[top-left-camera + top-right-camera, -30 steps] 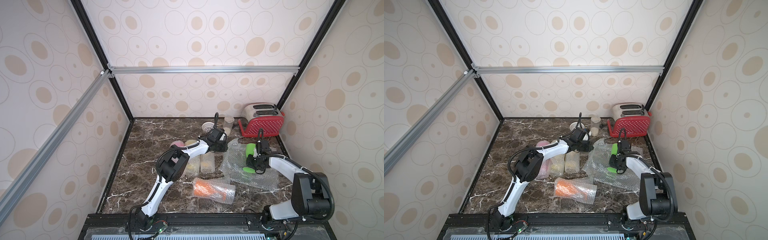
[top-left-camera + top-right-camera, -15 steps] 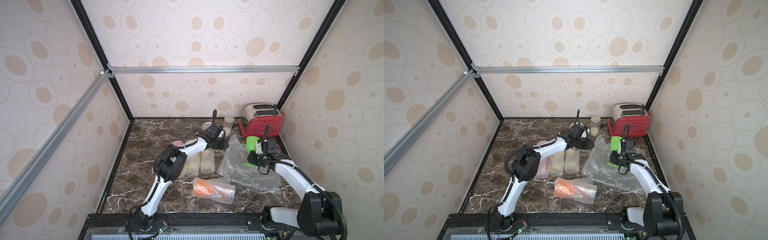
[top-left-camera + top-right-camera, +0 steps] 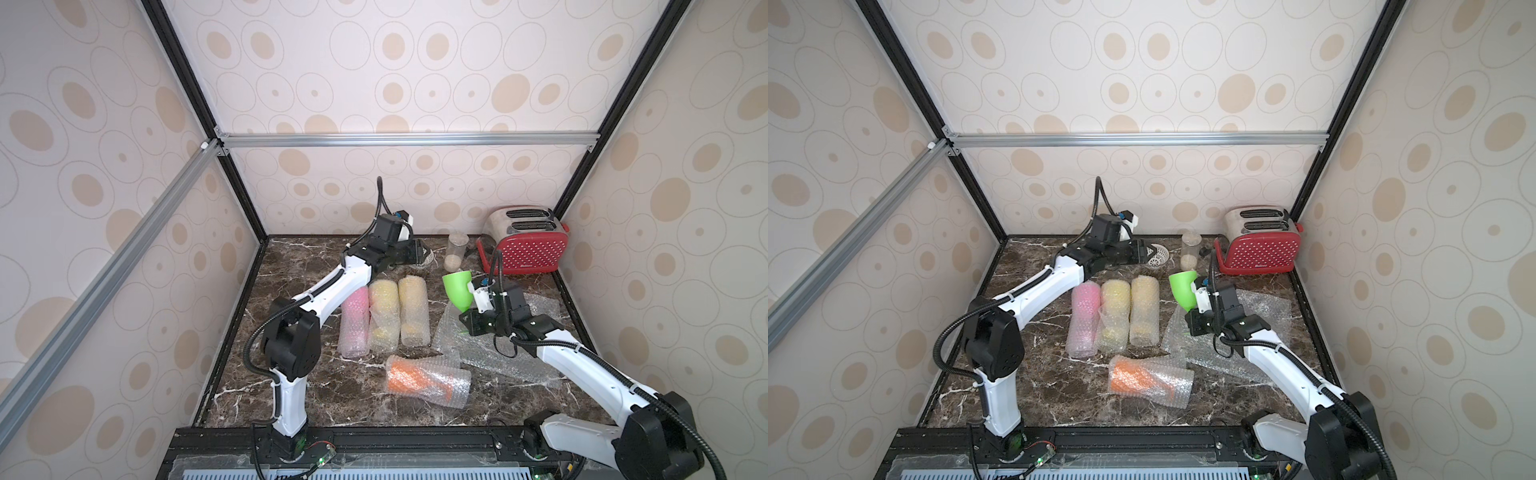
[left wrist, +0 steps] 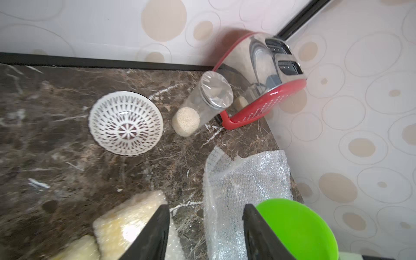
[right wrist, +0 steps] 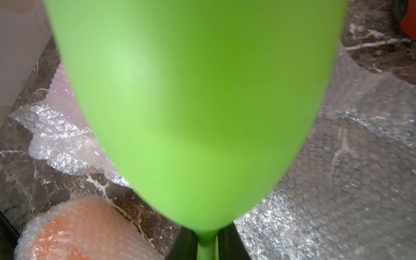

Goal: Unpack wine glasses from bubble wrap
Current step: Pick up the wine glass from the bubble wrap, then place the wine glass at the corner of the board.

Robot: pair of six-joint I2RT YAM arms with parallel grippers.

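Green glass point(image 3: 457, 289) has been lifted off the flat bubble wrap point(image 3: 478, 353) and is pinched at its stem by the right claw point(image 5: 206, 245). The left claw point(image 4: 206, 209) is parted, empty. A slip is risked, since the stem is thin and the bowl tilted.

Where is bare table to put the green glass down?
Bare marble lies in the back left corner, and along the front edge before the orange wrapped glass. Crowded: the three wrapped tubes, the flat bubble wrap, the toaster corner.

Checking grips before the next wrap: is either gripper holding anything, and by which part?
The right gripper pinches the green plastic goblet by its stem, just below the bowl. The left gripper is open and empty.
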